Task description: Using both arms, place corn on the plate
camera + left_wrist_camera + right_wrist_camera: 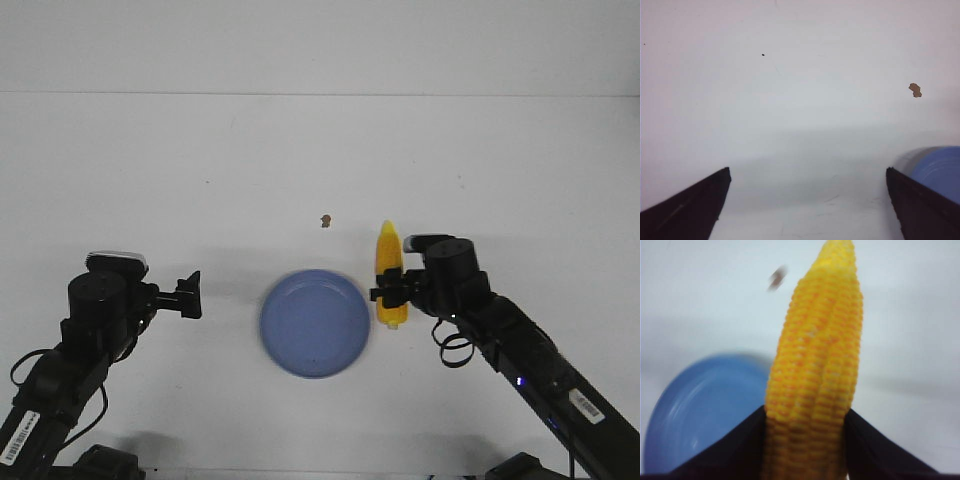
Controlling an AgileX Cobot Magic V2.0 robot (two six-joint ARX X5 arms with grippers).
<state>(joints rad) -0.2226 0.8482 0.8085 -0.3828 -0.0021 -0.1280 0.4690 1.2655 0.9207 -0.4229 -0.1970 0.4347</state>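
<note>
Corn (388, 275), held by right fingers (740, 450), points tip-away beside plate (316, 323).

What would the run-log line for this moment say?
right pincer: shut on corn, beside plate | left pincer: open, empty | plate: empty

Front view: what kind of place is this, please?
Probably a robot test bench, not a kitchen: a bare white table, two black arms, and only a blue plate and a corn held by the right tool.
</note>
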